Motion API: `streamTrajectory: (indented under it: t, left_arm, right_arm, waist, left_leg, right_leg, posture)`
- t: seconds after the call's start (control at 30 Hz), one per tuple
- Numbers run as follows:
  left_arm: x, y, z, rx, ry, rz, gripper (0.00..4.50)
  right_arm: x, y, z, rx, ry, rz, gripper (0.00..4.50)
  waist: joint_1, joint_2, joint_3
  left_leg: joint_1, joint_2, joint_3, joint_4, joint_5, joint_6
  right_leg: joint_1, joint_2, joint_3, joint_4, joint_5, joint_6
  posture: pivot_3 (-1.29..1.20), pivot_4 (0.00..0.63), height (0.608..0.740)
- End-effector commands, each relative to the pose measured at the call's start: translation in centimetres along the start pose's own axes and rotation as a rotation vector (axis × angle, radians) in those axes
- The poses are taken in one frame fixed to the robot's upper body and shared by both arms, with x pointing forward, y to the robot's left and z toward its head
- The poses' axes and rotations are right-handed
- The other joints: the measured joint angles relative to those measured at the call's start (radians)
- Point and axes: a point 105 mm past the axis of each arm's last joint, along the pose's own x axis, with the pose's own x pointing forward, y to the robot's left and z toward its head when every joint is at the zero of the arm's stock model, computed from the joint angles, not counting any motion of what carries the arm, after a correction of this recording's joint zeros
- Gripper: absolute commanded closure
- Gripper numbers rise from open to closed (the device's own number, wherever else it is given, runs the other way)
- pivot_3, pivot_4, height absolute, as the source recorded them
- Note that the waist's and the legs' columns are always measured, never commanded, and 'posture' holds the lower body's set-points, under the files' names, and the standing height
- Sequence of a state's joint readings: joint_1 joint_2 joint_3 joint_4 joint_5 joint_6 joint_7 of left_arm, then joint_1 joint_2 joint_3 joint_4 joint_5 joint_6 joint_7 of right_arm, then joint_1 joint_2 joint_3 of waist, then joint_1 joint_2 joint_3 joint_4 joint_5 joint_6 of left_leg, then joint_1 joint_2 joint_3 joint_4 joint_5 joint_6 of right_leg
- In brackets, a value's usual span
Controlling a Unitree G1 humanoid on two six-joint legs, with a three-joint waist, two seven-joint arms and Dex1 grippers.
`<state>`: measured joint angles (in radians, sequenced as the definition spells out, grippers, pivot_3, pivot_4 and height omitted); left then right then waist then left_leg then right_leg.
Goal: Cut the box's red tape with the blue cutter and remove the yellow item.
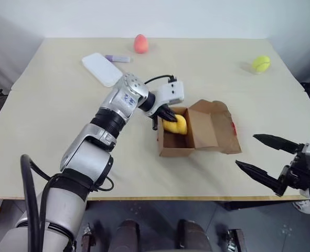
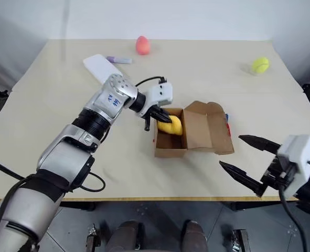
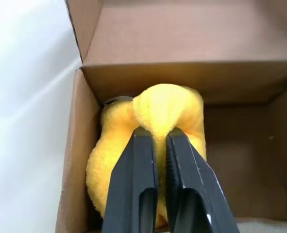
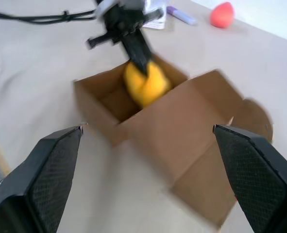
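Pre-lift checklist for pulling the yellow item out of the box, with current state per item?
1. Left gripper shut on the yellow item: ok, the fingers pinch a fold of it.
2. Box flaps open above the item: ok, the lid lies folded back.
3. Item free of the box walls: cannot tell, it sits against one side wall.
4. Right gripper clear of the box: ok, open and apart from it near the table edge.
5. Grip deep enough to survive the lift: cannot tell.
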<state>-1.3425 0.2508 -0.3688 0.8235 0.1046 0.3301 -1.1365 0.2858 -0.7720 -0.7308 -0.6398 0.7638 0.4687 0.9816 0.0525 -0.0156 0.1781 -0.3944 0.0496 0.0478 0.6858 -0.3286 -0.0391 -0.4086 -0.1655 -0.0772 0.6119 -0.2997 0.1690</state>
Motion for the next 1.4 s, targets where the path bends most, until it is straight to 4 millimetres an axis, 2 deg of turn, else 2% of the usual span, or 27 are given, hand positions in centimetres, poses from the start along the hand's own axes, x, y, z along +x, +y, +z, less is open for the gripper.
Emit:
streamTrajectory:
  t: [0.03,0.2,0.3,0.53,0.8,0.9,1.07,1.2,1.3,1.4]
  left_arm:
    - [-2.0,0.8,3.8,0.050,-0.108,0.048,4.50]
    - [-4.2,1.3,5.7,0.012,-0.187,0.089,4.50]
    - [-4.6,1.1,5.9,-0.023,-0.205,0.077,4.50]
    - [-4.6,-1.5,3.8,-0.185,-0.174,-0.061,4.50]
    - [-3.8,-1.1,1.5,-0.425,-0.174,-0.082,4.50]
    - [-4.3,-1.5,1.8,-0.478,-0.197,-0.126,4.50]
    - [-6.4,-1.7,3.7,-0.528,-0.300,-0.167,4.50]
    - [-9.1,-3.7,5.1,-0.591,-0.358,-0.304,4.50]
    - [-9.8,-5.1,4.6,-0.632,-0.328,-0.351,4.50]
    - [-10.8,-4.6,3.9,-0.655,-0.338,-0.266,4.50]
  right_arm:
    - [-1.4,-0.8,0.5,-0.043,-0.033,0.002,0.00]
    - [-1.9,-2.3,-0.8,0.003,0.025,0.014,0.00]
    - [-1.8,-2.9,-1.0,0.004,0.031,0.034,0.00]
    - [-0.7,-4.2,0.1,-0.033,-0.018,0.070,0.00]
    - [0.4,-5.4,0.1,-0.041,-0.019,0.082,0.00]
    - [0.6,-5.3,0.0,-0.040,-0.018,0.090,0.00]
    - [0.7,-5.2,0.0,-0.031,-0.021,0.106,0.00]
    - [0.5,-5.5,0.4,-0.029,-0.022,0.115,0.00]
    - [0.5,-6.0,0.6,-0.034,-0.020,0.121,0.00]
    - [0.6,-6.3,0.8,-0.039,-0.018,0.130,0.00]
  waist:
    - [-0.002,0.000,0.000]
    - [-0.006,0.000,0.000]
    - [-0.005,0.000,0.000]
    - [-0.007,0.000,0.000]
    - [-0.005,0.000,0.000]
    - [-0.005,0.000,0.000]
    - [-0.008,0.000,0.000]
    - [-0.021,0.000,0.000]
    - [-0.028,0.001,0.000]
    - [-0.029,0.001,0.000]
  left_leg:
    - [0.000,0.000,0.000,0.000,0.000,0.000]
    - [0.003,0.000,0.001,-0.001,0.000,0.000]
    - [0.003,0.000,0.002,-0.002,0.000,0.000]
    - [0.004,0.000,0.002,-0.002,0.000,0.000]
    - [0.004,0.000,0.002,-0.001,0.000,0.000]
    - [0.004,0.000,0.002,-0.001,0.000,0.000]
    - [0.004,0.000,0.002,-0.001,0.000,0.000]
    - [0.004,0.000,0.002,-0.001,0.000,0.000]
    - [0.005,0.000,0.002,-0.001,0.000,0.000]
    - [0.006,0.000,0.002,-0.001,0.000,0.000]
  right_leg:
    - [0.000,0.000,0.000,0.000,0.000,0.000]
    - [0.001,0.000,0.001,0.000,0.000,0.000]
    - [0.001,0.000,0.001,0.001,0.000,0.000]
    - [0.001,0.000,0.002,0.001,0.000,0.000]
    - [0.002,0.000,0.002,0.001,0.000,0.000]
    - [0.002,0.000,0.002,0.001,0.000,0.000]
    - [0.002,0.000,0.002,0.001,0.000,0.000]
    - [0.001,0.000,0.002,0.002,0.000,0.000]
    - [0.001,0.000,0.002,0.003,0.000,0.000]
    - [0.001,0.000,0.003,0.005,0.000,0.000]
  posture:
    - [0.00,0.150,0.740]
    - [0.00,0.150,0.740]
    - [0.00,0.150,0.740]
    - [0.00,0.150,0.740]
    - [0.00,0.150,0.740]
    - [0.00,0.150,0.740]
    - [0.00,0.150,0.740]
    - [0.00,0.150,0.740]
    - [0.00,0.150,0.740]
    - [0.00,0.150,0.740]
